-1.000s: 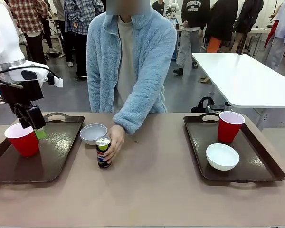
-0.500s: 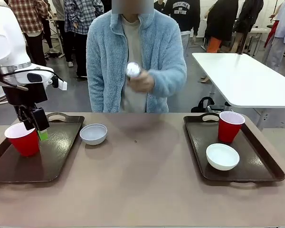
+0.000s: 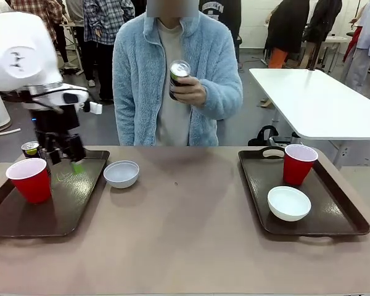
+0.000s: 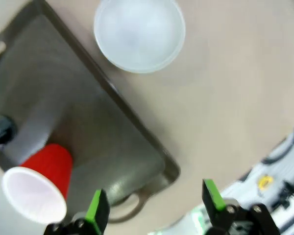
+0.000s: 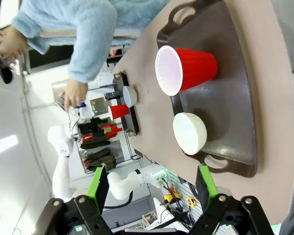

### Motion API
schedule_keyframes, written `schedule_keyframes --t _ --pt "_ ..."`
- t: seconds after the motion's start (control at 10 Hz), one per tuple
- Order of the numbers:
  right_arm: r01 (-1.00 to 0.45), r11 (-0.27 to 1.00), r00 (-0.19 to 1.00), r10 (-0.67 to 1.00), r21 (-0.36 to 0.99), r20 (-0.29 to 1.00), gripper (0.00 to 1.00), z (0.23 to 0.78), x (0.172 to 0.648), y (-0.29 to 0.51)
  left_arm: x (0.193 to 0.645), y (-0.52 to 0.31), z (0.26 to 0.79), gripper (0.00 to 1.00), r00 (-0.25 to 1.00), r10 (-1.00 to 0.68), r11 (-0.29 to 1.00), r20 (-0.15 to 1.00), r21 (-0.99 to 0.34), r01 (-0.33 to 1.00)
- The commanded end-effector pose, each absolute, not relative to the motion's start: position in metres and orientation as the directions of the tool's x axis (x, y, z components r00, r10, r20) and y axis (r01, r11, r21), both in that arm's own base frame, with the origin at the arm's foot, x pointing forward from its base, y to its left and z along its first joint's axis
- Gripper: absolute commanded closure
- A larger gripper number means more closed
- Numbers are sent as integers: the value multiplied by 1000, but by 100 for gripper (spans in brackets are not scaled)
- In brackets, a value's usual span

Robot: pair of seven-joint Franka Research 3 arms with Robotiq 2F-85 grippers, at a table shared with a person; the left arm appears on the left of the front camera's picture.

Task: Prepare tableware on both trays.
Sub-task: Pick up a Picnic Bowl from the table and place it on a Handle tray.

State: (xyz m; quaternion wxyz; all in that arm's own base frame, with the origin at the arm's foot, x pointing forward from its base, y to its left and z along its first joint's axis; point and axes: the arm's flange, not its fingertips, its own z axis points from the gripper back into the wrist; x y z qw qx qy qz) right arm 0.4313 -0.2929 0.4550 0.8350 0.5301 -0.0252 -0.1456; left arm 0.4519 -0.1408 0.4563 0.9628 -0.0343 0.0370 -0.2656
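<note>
On the left tray (image 3: 68, 209) a red cup (image 3: 29, 179) stands with a small black can (image 3: 31, 148) behind it. My left gripper (image 3: 68, 163) hangs open over that tray's near end, holding nothing. The left wrist view has the gripper (image 4: 154, 205) above the tray (image 4: 88, 122), the red cup (image 4: 41, 183) and a white bowl (image 4: 139, 34). That bowl (image 3: 121, 173) sits on the table just right of the tray. The person's hand holds a second can (image 3: 179, 77) at chest height. The right tray (image 3: 333, 216) carries a red cup (image 3: 298, 163) and a white bowl (image 3: 288, 203). My right gripper (image 5: 152, 183) is open off to the side of them.
The brown table (image 3: 191, 246) lies bare between the two trays but for one bowl. The person in a pale blue fleece (image 3: 166, 74) stands at the far edge. A white table (image 3: 320, 98) stands behind at the right, with other people farther off.
The person has lifted the can from the table to chest height. My left gripper has moved right, away from the red cup, and a can now shows behind that cup.
</note>
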Motion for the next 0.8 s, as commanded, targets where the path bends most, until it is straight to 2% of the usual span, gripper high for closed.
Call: schedule_keyframes --t 0.0,0.3,0.7 --pt "219 390 956 -267 895 -118 7 457 433 -294 495 -166 454 0 931 -363 930 -30 -76 360" --pt "219 390 956 -267 895 -118 7 457 433 -294 534 -179 432 0 976 -213 976 46 -37 215" --pt "219 390 956 -267 895 -118 7 457 433 -294 558 -197 397 0 988 -134 991 76 7 133"
